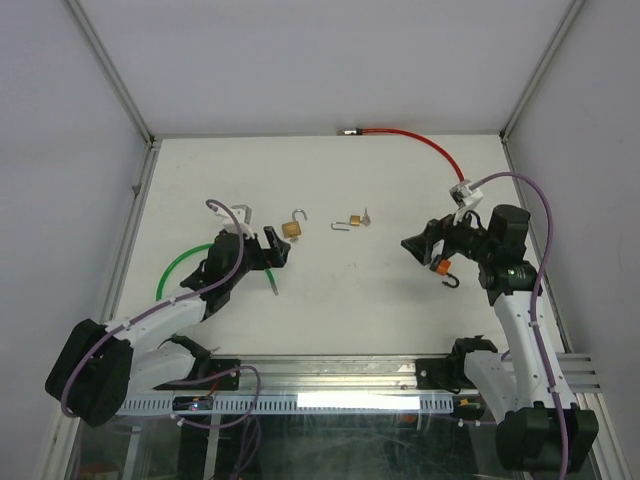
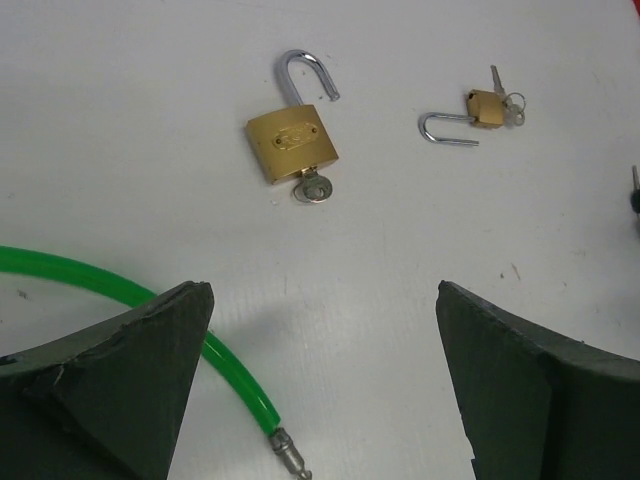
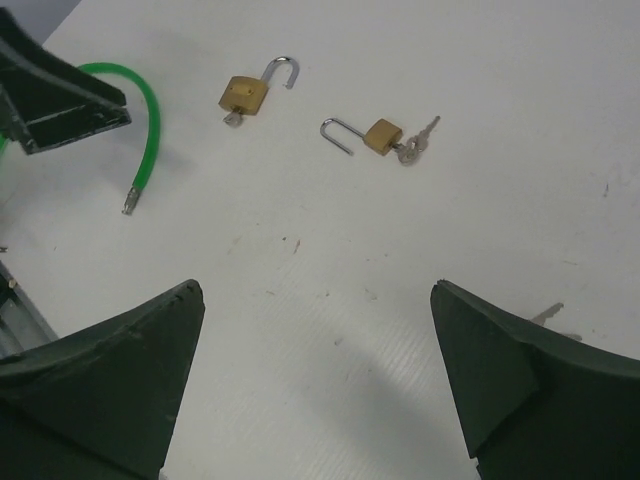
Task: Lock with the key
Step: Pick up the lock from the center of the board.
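My left pincer [image 2: 322,300] hangs released over the bench [image 2: 100,120], near the larger padlock [image 2: 292,143], whose shackle is open with a key [image 2: 314,188] in its base. My right pincer [image 3: 318,290] gapes empty too. The smaller padlock [image 3: 382,136] seems keyed likewise.

A robotics lab cell: white tabletop [image 1: 330,310] boxed by plain panels [image 1: 320,60] and aluminium framing [image 1: 109,65], slotted rail [image 1: 330,372] along its near edge.
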Available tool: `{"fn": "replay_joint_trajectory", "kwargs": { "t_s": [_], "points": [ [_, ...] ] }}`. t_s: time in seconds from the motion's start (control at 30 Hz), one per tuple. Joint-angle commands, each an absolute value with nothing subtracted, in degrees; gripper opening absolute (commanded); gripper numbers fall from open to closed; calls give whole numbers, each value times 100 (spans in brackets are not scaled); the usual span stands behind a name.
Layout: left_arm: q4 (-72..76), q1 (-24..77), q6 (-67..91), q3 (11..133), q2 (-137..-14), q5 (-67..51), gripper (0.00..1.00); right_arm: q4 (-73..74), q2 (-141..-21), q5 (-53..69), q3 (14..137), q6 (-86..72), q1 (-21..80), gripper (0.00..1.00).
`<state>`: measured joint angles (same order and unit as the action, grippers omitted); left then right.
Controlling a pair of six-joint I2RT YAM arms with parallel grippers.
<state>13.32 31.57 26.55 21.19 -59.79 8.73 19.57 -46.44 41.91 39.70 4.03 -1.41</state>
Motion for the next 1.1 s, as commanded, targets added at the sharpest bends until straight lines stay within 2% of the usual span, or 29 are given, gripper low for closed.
{"fn": "replay_joint_trajectory", "kwargs": {
  "t_s": [0.0,0.13,0.27,0.47,0.6,0.87,0.97,1.07],
  "points": [
    [1919,2901,2503,2745,-6632,424,99,1811,-4649,5045,4042,1292,-163,100],
    [1446,2874,2595,3431,-7465,819,97,2044,-4668,5261,4075,1629,-165,100],
    [745,2894,2785,4191,-8220,1381,90,2153,-4723,5051,4162,1589,-152,100],
    [-284,3265,2672,5287,-9330,2467,91,2345,-4829,5088,4295,1643,-164,100],
    [-789,3309,2616,5921,-9902,2593,86,2322,-4836,5034,4297,1582,-155,100],
    [-1049,3362,2678,6443,-10330,2638,76,2265,-4838,5058,4254,1507,-150,100],
    [-1305,3411,2844,6623,-10468,2795,69,2259,-4826,5057,4250,1501,-146,100],
    [-1503,3509,2956,6775,-10582,2952,68,2261,-4823,5079,4247,1494,-145,100]
  ]
}}
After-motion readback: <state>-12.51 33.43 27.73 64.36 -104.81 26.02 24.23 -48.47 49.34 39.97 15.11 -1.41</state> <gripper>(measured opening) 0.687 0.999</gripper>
